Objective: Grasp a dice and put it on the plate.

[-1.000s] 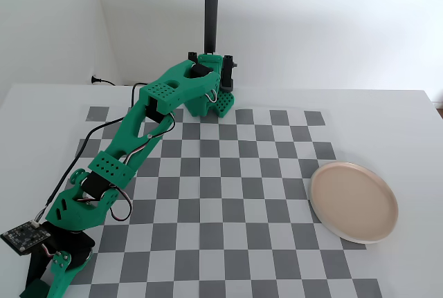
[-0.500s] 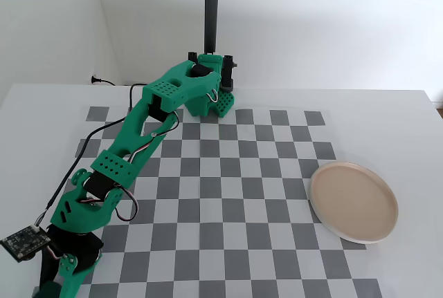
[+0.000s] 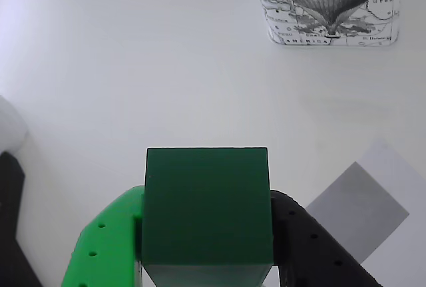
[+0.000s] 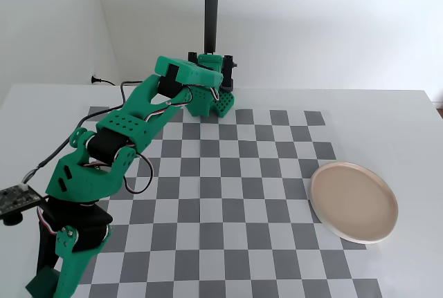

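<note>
In the wrist view my gripper (image 3: pixel 208 202) is shut on the dice (image 3: pixel 206 207), a plain dark green cube. The bright green finger (image 3: pixel 110 247) presses its left side and the black finger (image 3: pixel 306 240) its right side. In the fixed view the gripper (image 4: pixel 223 101) is at the front left corner, and the dice shows between its fingers. The plate (image 4: pixel 354 201), round and pale pinkish-beige, lies on the right side of the board, far from the gripper.
A printed tin reading "ADVENTURE FUNDS!" (image 3: pixel 333 7) stands ahead to the right in the wrist view. A black pole (image 4: pixel 211 7) rises behind the arm's base. The arm's base (image 4: pixel 69 243) is at the back edge of the checkerboard, left of centre. A circuit board (image 4: pixel 15 200) sticks out at the left edge.
</note>
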{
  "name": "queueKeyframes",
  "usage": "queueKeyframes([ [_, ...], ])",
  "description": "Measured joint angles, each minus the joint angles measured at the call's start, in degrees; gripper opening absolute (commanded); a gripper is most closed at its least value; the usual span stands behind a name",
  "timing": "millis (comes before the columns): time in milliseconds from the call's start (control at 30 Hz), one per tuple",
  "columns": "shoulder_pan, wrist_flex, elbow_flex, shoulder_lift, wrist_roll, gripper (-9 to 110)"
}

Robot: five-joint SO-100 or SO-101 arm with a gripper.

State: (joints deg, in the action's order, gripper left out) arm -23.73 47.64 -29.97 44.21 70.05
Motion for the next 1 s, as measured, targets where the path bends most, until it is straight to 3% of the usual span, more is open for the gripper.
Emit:
queueKeyframes([
  [400, 5.0, 17.3, -0.5, 17.2, -7.5, -4],
  [1000, 24.1, 39.0, -9.3, 40.8, -13.6, -4],
])
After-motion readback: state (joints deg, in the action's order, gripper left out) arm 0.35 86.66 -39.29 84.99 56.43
